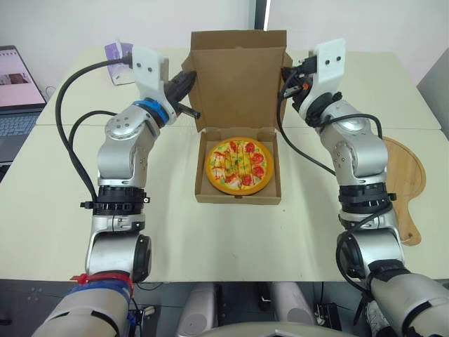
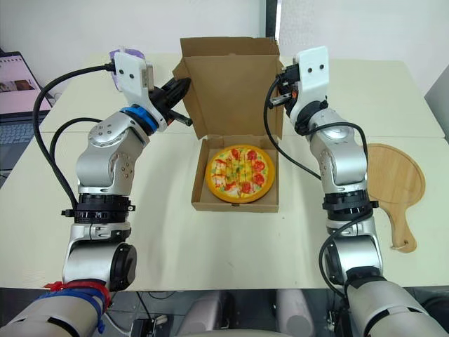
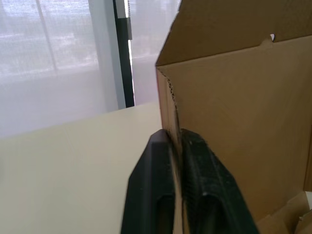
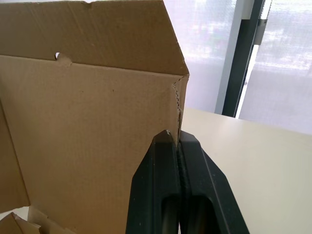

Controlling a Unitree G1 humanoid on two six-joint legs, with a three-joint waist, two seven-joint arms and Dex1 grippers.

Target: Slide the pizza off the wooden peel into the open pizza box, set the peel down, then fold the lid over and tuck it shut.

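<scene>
Upright lid (image 1: 238,81) walls off behind box (image 1: 238,199), peel (image 1: 405,172) right, open table (image 1: 210,239) in front

Our two head eyes look forward and down over the pale cream counter (image 1: 210,239), sharing the open brown cardboard pizza box (image 1: 238,70). Wrist cameras ride behind left pincer (image 3: 175,135) and right pincer (image 4: 178,137), near its opposite lid edges.

cream table (image 1: 210,239) carries the open pizza box (image 1: 238,199), wooden peel (image 1: 407,175) right, laptop (image 1: 14,105) left.
</scene>
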